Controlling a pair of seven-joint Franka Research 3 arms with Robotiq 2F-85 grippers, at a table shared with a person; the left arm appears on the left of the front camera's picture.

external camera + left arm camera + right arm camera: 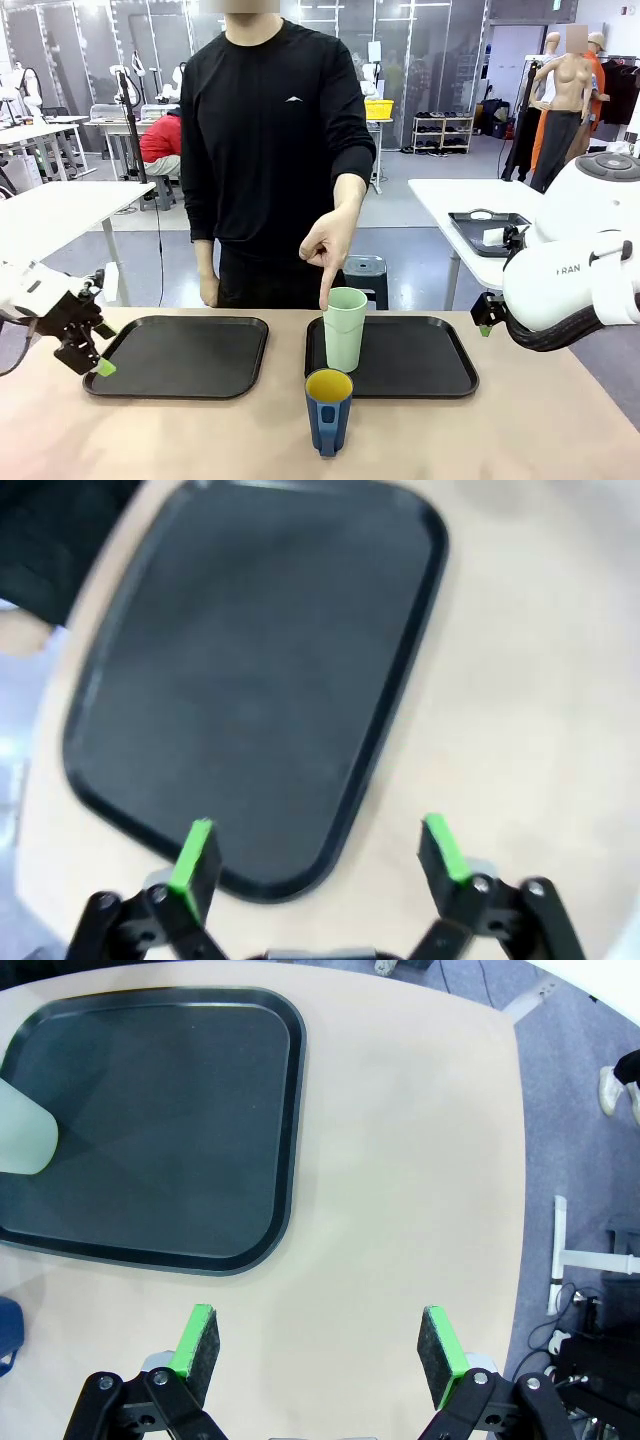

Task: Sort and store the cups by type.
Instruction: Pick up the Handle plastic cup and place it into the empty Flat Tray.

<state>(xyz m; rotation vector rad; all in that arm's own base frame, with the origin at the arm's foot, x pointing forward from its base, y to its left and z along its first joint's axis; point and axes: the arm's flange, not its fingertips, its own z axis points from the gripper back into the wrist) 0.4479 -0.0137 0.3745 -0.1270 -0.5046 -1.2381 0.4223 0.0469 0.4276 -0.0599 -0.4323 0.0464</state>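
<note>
A tall pale mint-green tumbler [344,328] stands upright on the left part of the right black tray [430,360]; its side also shows as the tumbler [25,1135] in the right wrist view. The person's hand [328,245] points down with one finger at its rim. A dark blue mug [328,410] with a yellow inside stands on the table in front of that tray. My left gripper [88,362] hangs open beside the left tray's near corner, and in its wrist view the left gripper [320,855] holds nothing. My right gripper [320,1348] is open over bare table beside the right tray [150,1110].
A second black tray [180,355] lies bare on the left half of the tan table [500,440]. The person stands at the far edge, between the two trays. The table's right edge [520,1160] is close to my right gripper.
</note>
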